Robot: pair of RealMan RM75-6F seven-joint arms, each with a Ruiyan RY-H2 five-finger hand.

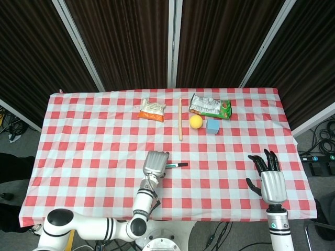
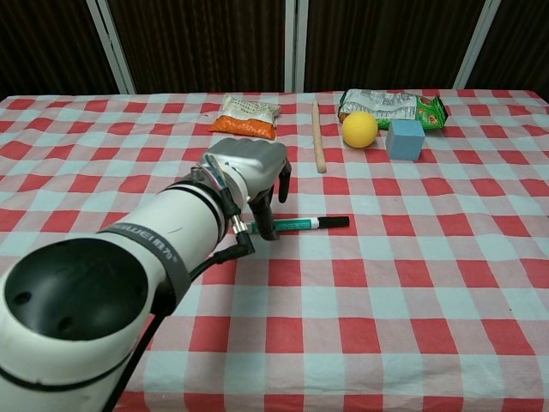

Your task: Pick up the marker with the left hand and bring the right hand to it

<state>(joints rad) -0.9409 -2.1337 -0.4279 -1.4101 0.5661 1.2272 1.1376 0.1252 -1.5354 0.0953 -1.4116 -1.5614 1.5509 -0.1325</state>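
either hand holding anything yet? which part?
Cannot tell for the left hand: its fingers are down over the marker's left end, but the marker lies on the tablecloth. The right hand is open, holding nothing.
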